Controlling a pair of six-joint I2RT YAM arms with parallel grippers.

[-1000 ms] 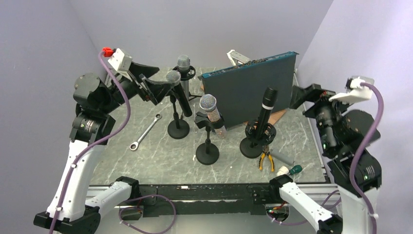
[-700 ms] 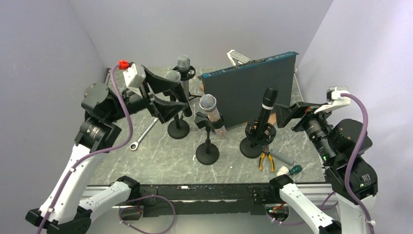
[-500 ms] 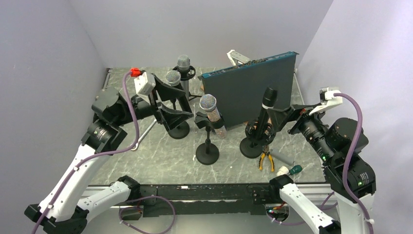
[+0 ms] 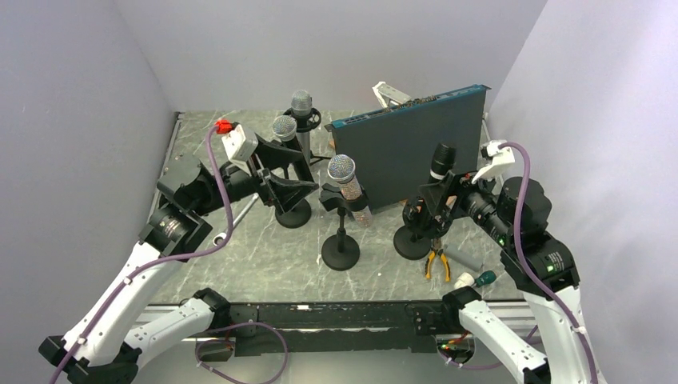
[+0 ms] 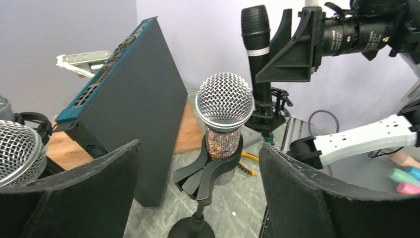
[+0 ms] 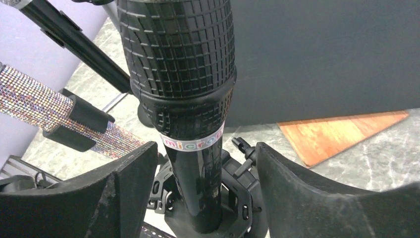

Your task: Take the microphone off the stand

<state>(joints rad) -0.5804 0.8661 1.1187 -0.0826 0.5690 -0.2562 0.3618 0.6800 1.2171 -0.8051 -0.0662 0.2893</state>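
From above, the main risk lies at the black microphone (image 4: 438, 170). It leans in a round-based stand (image 4: 413, 242) on the right half of the tabletop (image 4: 264, 256), before the dark panel (image 4: 416, 148) by the far edge. A sideways pull, or a clip that grips hard, would probably drag or tip the stand toward the pliers (image 4: 434, 262) near the near-right corner. The right gripper (image 4: 436, 198) sits at the shaft, below the head. The left gripper (image 4: 308, 178) faces the sparkly microphone (image 4: 345, 180) mid-table from the left, apart from it.

The left wrist view shows the left gripper (image 5: 198, 148) spread wide and empty. The sparkly microphone (image 5: 224, 101) stands centred ahead of its fingers. If both arms pull at once, they could collide, since the stands are close.

The right wrist view shows the right gripper (image 6: 205, 148) partly open. Its fingers bracket the black microphone (image 6: 178, 59) just below the grille, gaps showing on both sides. The shaft sits nearer the left finger, so closing may nudge it first.
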